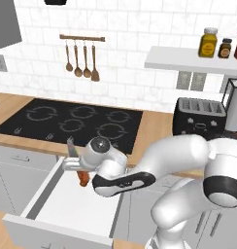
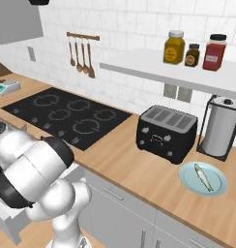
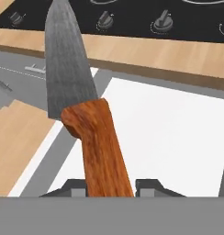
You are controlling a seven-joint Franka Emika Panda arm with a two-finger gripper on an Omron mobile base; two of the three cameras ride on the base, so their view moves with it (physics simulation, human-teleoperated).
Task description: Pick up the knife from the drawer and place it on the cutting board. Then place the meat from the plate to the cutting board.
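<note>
My gripper (image 3: pixel 109 188) is shut on the orange-brown handle of the knife (image 3: pixel 99 144), whose grey blade points up and away in the hand view. In the left base view the gripper (image 1: pixel 80 168) holds the knife (image 1: pixel 82 178) just above the back of the open drawer (image 1: pixel 72 206), blade tip near the counter edge. The drawer's white inside (image 3: pixel 173 137) lies below the knife. On the counter at the right, the light blue plate (image 2: pixel 189 179) carries the pale meat (image 2: pixel 203 177). The cutting board is out of view.
A black cooktop (image 1: pixel 76 119) lies on the wooden counter behind the drawer. A black toaster (image 2: pixel 167 131) and a paper towel roll (image 2: pixel 221 127) stand left of and behind the plate. A shelf with jars (image 2: pixel 174 47) hangs above. Wooden utensils (image 1: pixel 81 61) hang on the wall.
</note>
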